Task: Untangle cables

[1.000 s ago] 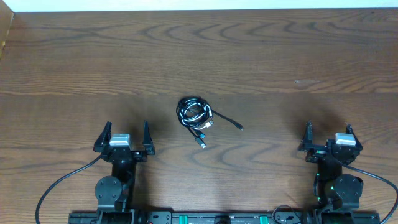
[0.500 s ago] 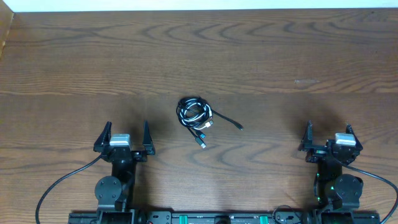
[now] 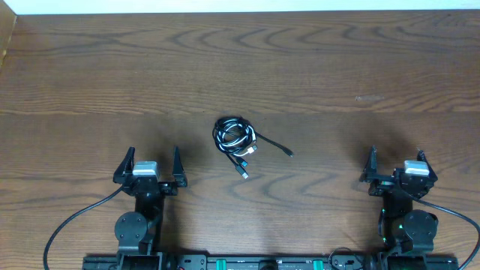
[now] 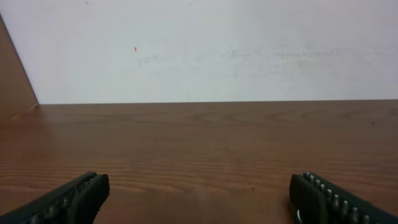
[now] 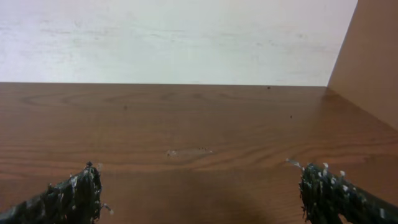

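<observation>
Cables [image 3: 238, 142] lie bunched between left fingers [image 3: 124, 166] and right fingers [image 3: 370, 166], both spread wide.

We find the cables [image 3: 236, 139] bunched on the table [image 3: 360, 60].
Black and white cords form one small flat coil, plug ends trailing to its lower right.

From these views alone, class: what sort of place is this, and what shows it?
Probably a robotics lab bench: bare wooden table, left tool and right tool open, tangled cables between them, plain white wall behind.
</observation>
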Tool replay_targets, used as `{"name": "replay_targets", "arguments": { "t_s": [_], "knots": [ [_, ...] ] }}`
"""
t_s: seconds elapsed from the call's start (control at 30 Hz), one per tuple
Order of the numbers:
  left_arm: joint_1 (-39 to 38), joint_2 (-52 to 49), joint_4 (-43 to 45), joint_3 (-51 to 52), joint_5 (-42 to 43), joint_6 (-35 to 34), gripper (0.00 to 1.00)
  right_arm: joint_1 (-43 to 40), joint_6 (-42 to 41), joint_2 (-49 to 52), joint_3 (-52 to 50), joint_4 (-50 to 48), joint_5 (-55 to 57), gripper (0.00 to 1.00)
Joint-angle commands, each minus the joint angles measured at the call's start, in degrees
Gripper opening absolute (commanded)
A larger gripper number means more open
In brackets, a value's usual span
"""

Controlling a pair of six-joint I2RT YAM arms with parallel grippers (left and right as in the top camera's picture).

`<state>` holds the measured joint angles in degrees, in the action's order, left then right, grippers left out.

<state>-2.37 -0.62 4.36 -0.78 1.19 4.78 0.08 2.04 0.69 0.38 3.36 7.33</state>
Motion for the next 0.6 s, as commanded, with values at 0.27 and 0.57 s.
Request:
{"name": "replay_targets", "arguments": {
  "t_s": [0.27,0.57],
  "knots": [
    [-0.22,0.39,6.51,0.13,0.15,-11.89,0.98,-0.74,-0.72,-0.02,-0.07,0.15,0.46,0.99],
    [-0.22,0.33,8.09,-8.00,4.90,-16.72,0.98,-0.74,-0.72,-0.02,-0.07,0.15,0.46,0.99]
  ]
}}
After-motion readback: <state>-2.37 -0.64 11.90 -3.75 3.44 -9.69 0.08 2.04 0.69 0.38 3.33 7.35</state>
